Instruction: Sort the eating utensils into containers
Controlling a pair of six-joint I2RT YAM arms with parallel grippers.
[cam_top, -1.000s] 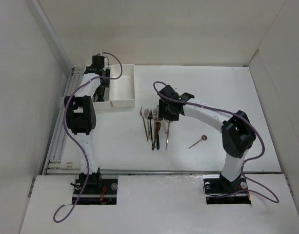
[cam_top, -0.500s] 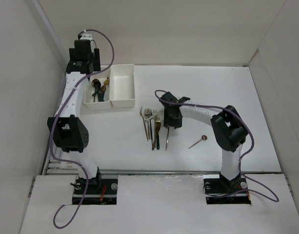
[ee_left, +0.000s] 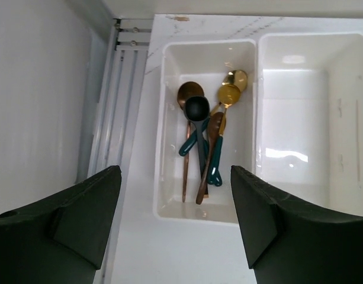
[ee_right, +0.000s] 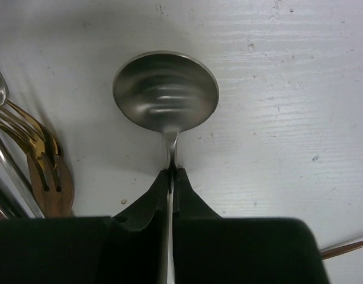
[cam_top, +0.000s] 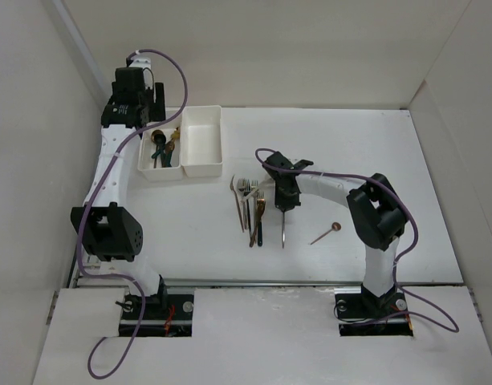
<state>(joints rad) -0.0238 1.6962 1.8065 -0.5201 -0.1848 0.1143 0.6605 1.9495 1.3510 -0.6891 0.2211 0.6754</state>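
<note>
My right gripper [cam_top: 284, 205] [ee_right: 171, 175] is shut on the neck of a silver spoon [ee_right: 166, 92], whose handle [cam_top: 283, 233] points toward the near edge just right of the utensil pile. Several forks and spoons [cam_top: 250, 207] lie side by side in that pile; gold forks [ee_right: 42, 160] show at the left of the right wrist view. A copper spoon [cam_top: 327, 233] lies alone to the right. My left gripper [cam_top: 141, 112] [ee_left: 175, 177] hangs open and holds nothing above the far end of the left container [ee_left: 160, 130], which holds several spoons [ee_left: 205, 136]. The right container [ee_left: 311, 118] [cam_top: 201, 140] has nothing in it.
A metal rail [cam_top: 97, 233] runs along the table's left edge beside the containers. White walls enclose the table at the left, back and right. Purple cables loop off both arms.
My right gripper has closed on the silver spoon and drawn it slightly right of the pile. The left arm has lifted back from over the containers toward the far left corner.
</note>
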